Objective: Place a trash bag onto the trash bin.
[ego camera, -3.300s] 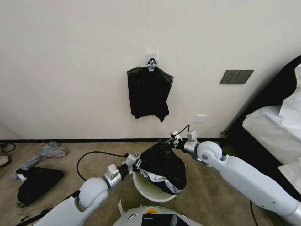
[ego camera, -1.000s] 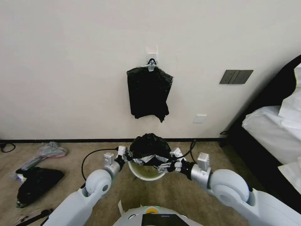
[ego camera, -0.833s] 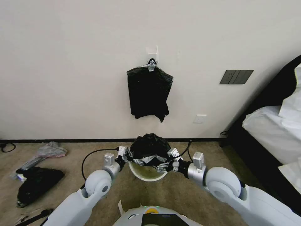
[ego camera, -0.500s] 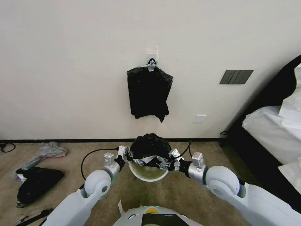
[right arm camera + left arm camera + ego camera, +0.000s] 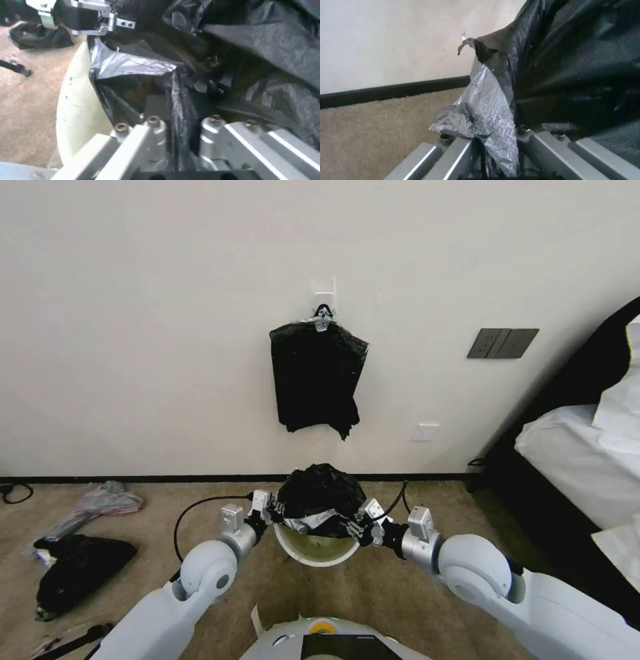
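1. Both arms hold the bag (image 5: 320,493) over the bin (image 5: 313,550), which stands on the carpet (image 5: 373,593) near the far wall (image 5: 167,313), just ahead of the robot.
2. The left gripper (image 5: 272,511) is at the bin's left rim; its fingers (image 5: 453,160) are pinched together on a silvery fold of the bag's edge.
3. The right gripper (image 5: 357,527) is at the bin's right rim, its fingers (image 5: 146,140) closed on a black pleat of the bag.
4. Change: in the last second the right gripper has barely moved at the bin's right rim, and the bag's mouth now spans the far half of the bin. Seconds ago the bag hung bunched over the bin between the two grippers.
5. Meaning: the bag appears draped over the far rim, while the near rim shows bare cream plastic. The fit looks partial; whether the edge has hooked the rim cannot be told from here.
6. Writing: no brand, label or text is legible on bag, bin or grippers.
7. A bundle (image 5: 317,377) of bags hangs on the wall hook (image 5: 323,313).
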`<state>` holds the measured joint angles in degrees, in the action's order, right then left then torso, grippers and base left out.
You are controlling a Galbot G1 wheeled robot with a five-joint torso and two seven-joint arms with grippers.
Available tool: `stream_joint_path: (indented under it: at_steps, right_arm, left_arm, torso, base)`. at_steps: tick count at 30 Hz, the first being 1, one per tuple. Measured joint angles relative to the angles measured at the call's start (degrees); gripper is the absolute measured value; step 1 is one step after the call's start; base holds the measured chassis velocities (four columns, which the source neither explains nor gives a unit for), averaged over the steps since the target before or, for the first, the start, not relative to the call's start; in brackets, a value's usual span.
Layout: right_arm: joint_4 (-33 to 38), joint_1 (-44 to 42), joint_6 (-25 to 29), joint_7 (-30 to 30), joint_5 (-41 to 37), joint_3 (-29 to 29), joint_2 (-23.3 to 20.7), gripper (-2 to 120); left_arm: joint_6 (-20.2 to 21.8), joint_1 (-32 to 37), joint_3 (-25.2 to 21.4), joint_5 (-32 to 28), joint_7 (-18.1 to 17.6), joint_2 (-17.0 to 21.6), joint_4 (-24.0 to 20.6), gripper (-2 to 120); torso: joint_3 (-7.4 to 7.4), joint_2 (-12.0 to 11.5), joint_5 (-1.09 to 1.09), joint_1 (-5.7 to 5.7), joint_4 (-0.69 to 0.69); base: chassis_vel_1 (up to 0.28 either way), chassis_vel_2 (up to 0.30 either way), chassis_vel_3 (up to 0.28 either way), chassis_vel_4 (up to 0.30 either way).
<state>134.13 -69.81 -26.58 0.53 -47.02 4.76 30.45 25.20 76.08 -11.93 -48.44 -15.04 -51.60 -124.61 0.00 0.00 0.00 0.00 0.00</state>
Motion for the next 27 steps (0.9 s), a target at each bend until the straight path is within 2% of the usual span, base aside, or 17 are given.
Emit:
stream_joint_path:
  at_steps: [2, 14, 27]
  right_arm:
    - [-0.02, -0.40, 0.73, 0.05, 0.83, -0.11, -0.38, 0]
    - [1.63, -3.42, 1.68, 0.75, 1.03, 1.82, -2.58, 0]
    - [2.28, -6.49, 1.69, 0.81, -1.62, 3.78, -3.01, 0]
  left_arm:
    - [0.74, -0.06, -0.42, -1.65, -0.98, -0.01, -0.09, 1]
    - [1.90, -1.51, -1.85, -8.00, -3.82, -0.43, 0.37, 1]
    - [2.86, -2.34, -3.24, -13.20, -4.62, -0.28, 1.61, 1]
  torso:
    - [0.00, 0.00, 0.00, 0.00, 0.00]
    - [0.00, 0.00, 0.00, 0.00, 0.00]
    - [0.00, 0.00, 0.00, 0.00, 0.00]
  base:
    - [0.000, 0.000, 0.000, 0.000]
    - [0.000, 0.000, 0.000, 0.000]
    - [0.000, 0.000, 0.000, 0.000]
